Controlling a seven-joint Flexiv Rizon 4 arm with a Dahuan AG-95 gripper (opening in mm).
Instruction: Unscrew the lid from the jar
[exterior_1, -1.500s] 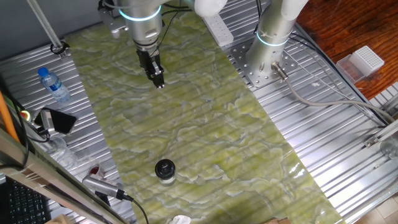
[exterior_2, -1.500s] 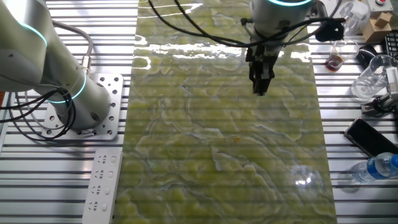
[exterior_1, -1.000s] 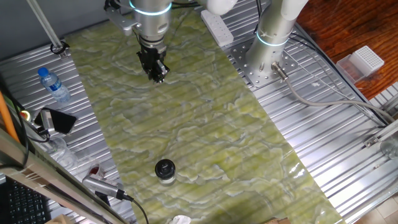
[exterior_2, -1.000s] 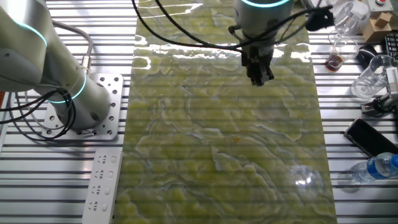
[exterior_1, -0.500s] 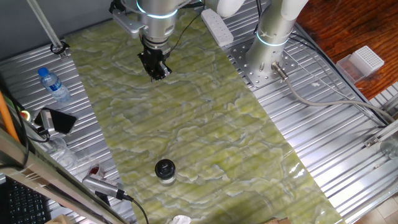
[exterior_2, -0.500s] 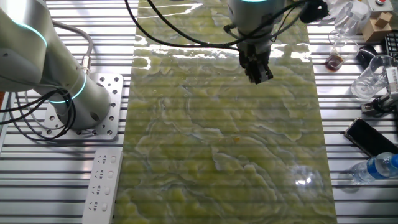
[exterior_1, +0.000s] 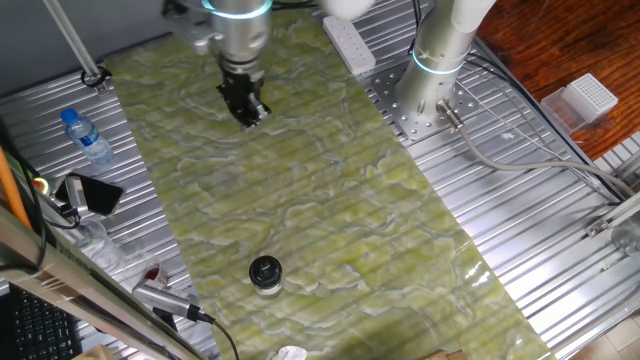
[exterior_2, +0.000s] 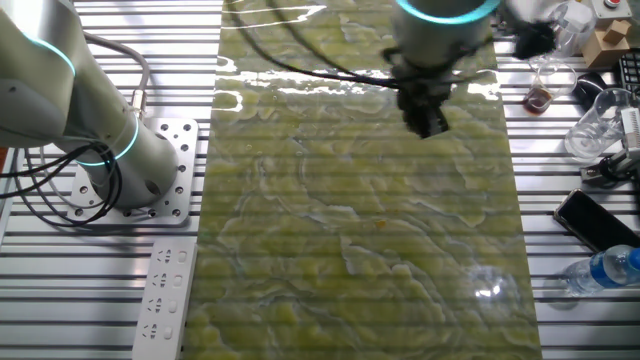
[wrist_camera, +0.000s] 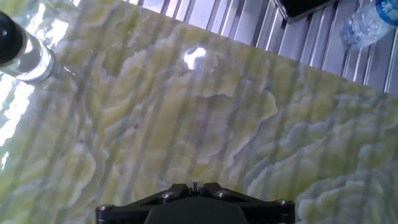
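The small clear jar with its glossy round black lid stands near the green-marbled worktop's edge, well apart from the end effector, whose fingers seem pressed together. Probably light and tippy; the lid's rim looks best to pinch.

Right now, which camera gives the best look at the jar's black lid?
One fixed view: the lid shows whole from above, on the jar. The hand view catches only its edge at the frame's left border. The other fixed view doesn't show it.
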